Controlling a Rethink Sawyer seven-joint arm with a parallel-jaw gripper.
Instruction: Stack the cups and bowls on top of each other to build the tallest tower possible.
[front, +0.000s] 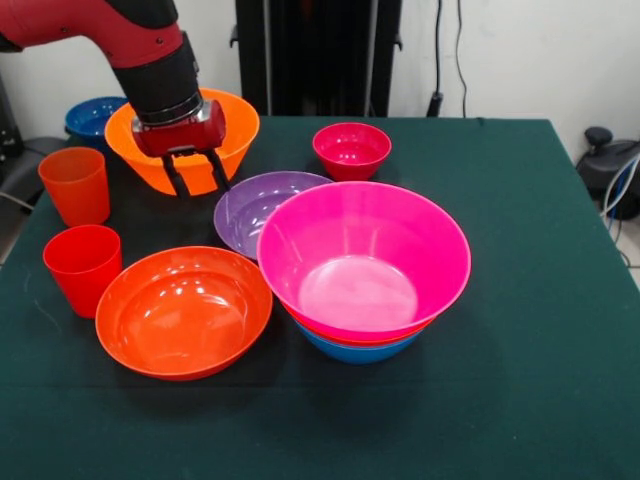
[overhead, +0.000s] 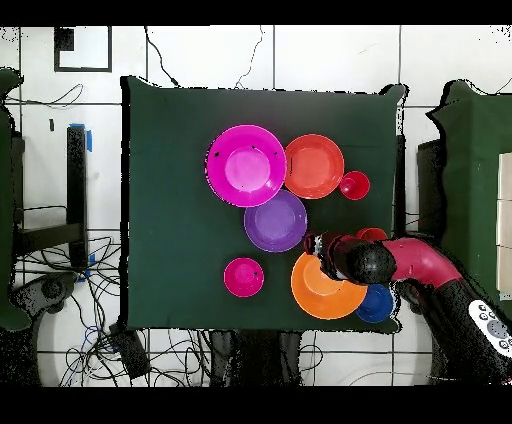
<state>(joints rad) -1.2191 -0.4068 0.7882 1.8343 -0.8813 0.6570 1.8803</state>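
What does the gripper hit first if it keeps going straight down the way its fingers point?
Probably the purple plastic bowl: one gripper finger points down at its rim. Depth is unclear, so it might just clear the rim and meet the green tablecloth instead.

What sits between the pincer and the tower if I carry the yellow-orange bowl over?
The purple bowl lies between the pincer, at the yellow-orange bowl, and the tower; it touches the tower's pink bowl.
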